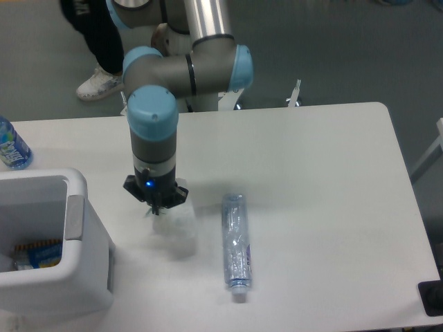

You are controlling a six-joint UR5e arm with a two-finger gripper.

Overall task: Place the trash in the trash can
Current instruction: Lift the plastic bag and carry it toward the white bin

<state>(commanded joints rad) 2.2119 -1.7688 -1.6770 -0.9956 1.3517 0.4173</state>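
The gripper (156, 209) points straight down over the table (325, 173), just right of the bin (48, 242). Its fingertips are clamped. The bottle (235, 238) lies flat on the table, well right of the bin and apart from the gripper, long axis running near to far, cap at the near end. A blue-labelled bottle (10, 145) stands behind the bin.

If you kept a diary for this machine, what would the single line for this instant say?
end effector: above table, clamped | clear plastic bottle: lying apart on its right in the image, not held | trash can: at left, some items inside
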